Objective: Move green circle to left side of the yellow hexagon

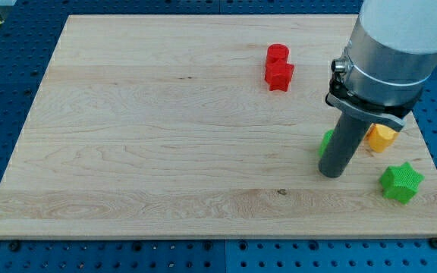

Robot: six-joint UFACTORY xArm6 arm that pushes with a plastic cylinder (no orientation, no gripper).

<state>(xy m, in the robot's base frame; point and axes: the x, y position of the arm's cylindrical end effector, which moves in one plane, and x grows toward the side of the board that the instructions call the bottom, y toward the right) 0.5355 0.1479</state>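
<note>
Green circle pinned behind the rod, hexagon close by

Wooden desk fills the frame, bare across its left half. Moving rightward, a red cylinder and a red star-like block sit touching in the upper middle. Further right, my tip rests on the board at lower right, and only a sliver of the green circle shows at the rod's left edge, touching or nearly so. Just right of the rod lies the yellow hexagon, partly hidden by the arm. A green star sits lowest and rightmost. No jaws exist on this rig, only the rod.

Risk, as I judge it: the circle already seems left of the hexagon, so a further push could overshoot it leftward, or the rod could clip the hexagon and shift the target.
</note>
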